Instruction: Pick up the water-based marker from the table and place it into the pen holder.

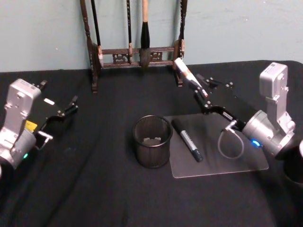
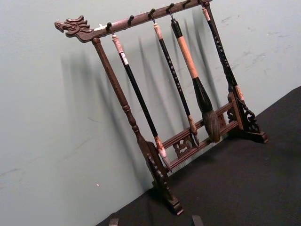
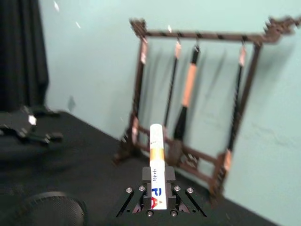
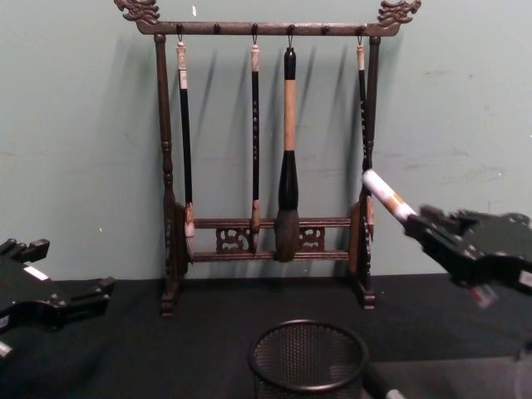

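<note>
My right gripper [image 1: 201,93] is shut on a white water-based marker [image 1: 183,72] with an orange band, held in the air at a slant, behind and to the right of the pen holder [image 1: 151,142]. The marker [image 3: 156,155] sticks out from the jaws toward the brush rack. The chest view shows it [image 4: 384,198] well above the round black mesh pen holder [image 4: 309,357], which stands upright. My left gripper [image 1: 64,113] hangs open at the far left, with nothing in it.
A black marker [image 1: 188,140] lies on a clear mat [image 1: 236,163] right of the cup. A dark wooden brush rack [image 1: 137,54] with several hanging brushes stands at the back against the wall. Black cloth covers the table.
</note>
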`<act>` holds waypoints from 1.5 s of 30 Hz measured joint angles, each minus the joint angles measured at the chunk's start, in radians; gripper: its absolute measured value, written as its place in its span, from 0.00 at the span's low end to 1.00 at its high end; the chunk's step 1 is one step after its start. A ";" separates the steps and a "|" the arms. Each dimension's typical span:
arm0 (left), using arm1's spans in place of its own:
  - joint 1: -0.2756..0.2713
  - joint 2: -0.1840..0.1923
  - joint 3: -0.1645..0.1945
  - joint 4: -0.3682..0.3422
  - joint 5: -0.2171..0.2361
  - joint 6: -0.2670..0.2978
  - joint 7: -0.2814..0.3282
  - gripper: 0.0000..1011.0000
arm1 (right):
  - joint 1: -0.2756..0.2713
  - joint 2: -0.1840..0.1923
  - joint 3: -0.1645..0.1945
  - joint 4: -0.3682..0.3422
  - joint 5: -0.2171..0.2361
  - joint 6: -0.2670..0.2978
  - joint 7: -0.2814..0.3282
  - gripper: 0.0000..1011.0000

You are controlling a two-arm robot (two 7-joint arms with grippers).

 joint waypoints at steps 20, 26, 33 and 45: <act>0.000 0.000 0.000 0.000 0.000 0.000 0.000 0.99 | 0.055 -0.118 -0.091 0.099 0.124 -0.056 0.140 0.17; 0.000 0.000 0.000 0.000 0.000 0.000 0.000 0.99 | 0.064 -0.128 -0.117 0.118 0.133 -0.039 0.147 0.17; 0.000 0.000 0.000 0.000 0.000 0.000 0.000 0.99 | 0.070 -0.131 -0.140 0.131 0.134 -0.022 0.146 0.17; 0.000 0.000 0.000 0.000 0.000 0.000 0.000 0.99 | 0.077 -0.134 -0.165 0.155 0.120 -0.013 0.137 0.17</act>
